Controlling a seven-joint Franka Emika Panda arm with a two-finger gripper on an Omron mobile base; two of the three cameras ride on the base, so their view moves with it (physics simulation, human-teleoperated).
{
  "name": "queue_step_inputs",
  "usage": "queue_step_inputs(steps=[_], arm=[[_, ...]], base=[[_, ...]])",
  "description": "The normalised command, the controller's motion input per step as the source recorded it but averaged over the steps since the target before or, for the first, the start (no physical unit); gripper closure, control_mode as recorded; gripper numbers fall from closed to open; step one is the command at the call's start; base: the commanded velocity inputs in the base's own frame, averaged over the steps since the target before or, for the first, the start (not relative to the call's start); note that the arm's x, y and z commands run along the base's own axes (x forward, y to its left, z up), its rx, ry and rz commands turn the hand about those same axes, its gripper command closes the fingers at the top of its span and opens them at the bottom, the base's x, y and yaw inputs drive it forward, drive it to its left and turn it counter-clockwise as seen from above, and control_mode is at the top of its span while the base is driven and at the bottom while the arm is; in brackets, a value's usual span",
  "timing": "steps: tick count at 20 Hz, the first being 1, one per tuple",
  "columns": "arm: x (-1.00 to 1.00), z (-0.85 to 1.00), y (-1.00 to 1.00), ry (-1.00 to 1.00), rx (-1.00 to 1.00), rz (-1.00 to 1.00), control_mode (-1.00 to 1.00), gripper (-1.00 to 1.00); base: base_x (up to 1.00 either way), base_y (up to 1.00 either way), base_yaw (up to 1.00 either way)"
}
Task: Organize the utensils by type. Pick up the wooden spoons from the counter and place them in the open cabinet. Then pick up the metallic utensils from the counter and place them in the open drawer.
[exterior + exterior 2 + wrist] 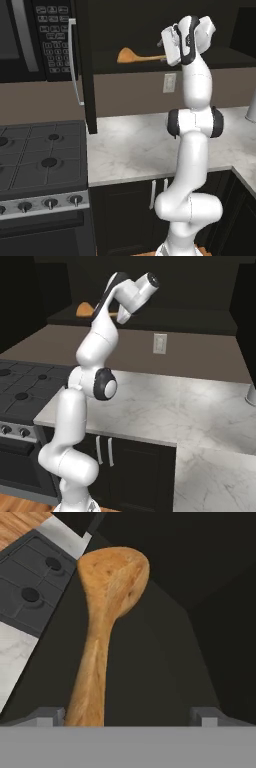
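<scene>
We hold our tool (127, 714) wide apart at the cabinet (145, 62), the spoon (102, 637) lying loose on its shelf near the front edge. Wood this light and stiff handles easily; we judge mid-handle the surest hold.

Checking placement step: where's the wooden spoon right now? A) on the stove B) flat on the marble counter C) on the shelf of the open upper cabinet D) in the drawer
C: the wooden spoon lies on the open cabinet shelf, above the counter, with the fingers spread wide either side of its handle.
</scene>
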Motion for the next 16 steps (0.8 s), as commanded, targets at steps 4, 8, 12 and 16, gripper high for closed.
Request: queue_step_inputs(steps=[4, 8, 12, 16], arm=[[0.00, 0.00, 0.00, 0.00, 0.00, 0.06, -1.00, -1.00], [0.00, 0.00, 0.00, 0.00, 0.00, 0.05, -1.00, -1.00], [-0.02, 0.00, 0.00, 0.00, 0.00, 0.04, -1.00, -1.00], [-0.20, 0.00, 0.00, 0.00, 0.00, 0.03, -1.00, -1.00]], base=[[0.00, 0.00, 0.00], [0.00, 0.00, 0.00], [0.00, 0.00, 0.00], [0.00, 0.00, 0.00]])
